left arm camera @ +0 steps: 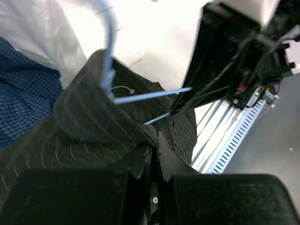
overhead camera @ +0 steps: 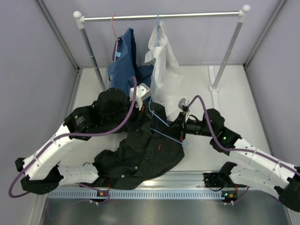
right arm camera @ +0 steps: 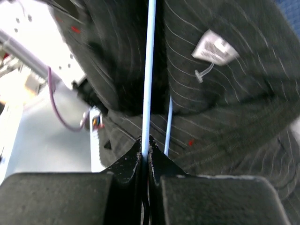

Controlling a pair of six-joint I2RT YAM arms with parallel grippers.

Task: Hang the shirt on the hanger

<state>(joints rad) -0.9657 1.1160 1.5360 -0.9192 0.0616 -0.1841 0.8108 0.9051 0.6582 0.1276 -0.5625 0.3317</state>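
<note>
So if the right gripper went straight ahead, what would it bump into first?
Most likely the black pinstriped shirt, bunched right ahead of the right gripper, which is shut on the light-blue wire hanger. How near the cloth is isn't clear.

From above we see only two short runs of the hanger [overhead camera: 164,134] — the rest lies inside the shirt [overhead camera: 140,157] or under the arms. The left arm [overhead camera: 108,105] covers the upper part of the shirt, and a small white shirt button can be made out near the bottom of the shirt. The right arm [overhead camera: 255,157] is cut off at the right edge of that view. In the left wrist view the hanger's blue wire is blurred and runs out past the top edge, and the shirt is cut by the left and bottom edges. In the right wrist view the wire also leaves at the top — the cloth there is blurred, and we cannot read the pale tag [right arm camera: 213,47].
</note>
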